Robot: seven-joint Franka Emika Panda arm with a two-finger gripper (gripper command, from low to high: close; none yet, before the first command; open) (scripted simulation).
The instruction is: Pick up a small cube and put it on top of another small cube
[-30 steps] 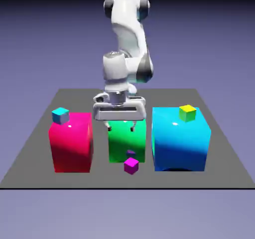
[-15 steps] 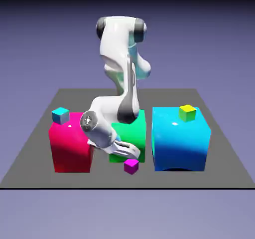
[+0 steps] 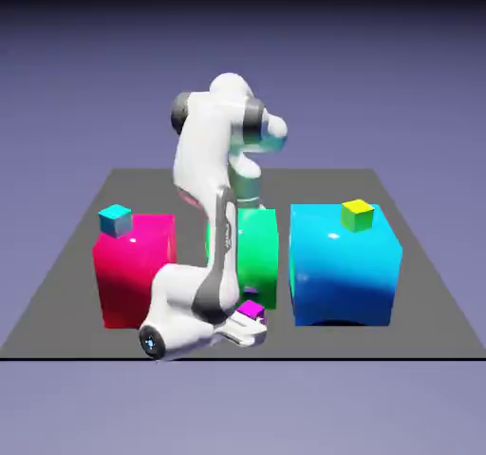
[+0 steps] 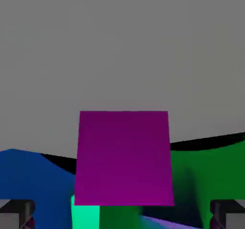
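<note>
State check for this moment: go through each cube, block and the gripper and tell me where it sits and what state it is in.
magenta cube: on the table, between the open fingertips, not lifted.
yellow cube: on top of the big cyan block, nothing on it.
small cyan cube: on the pink-red block.
green block: standing on the table behind the arm.
gripper: open, low at the magenta cube.

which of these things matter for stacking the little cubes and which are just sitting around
Job:
magenta cube, between the open claw tips
yellow cube, on the blue block

Lying about:
cyan cube
pink block
green block
</note>
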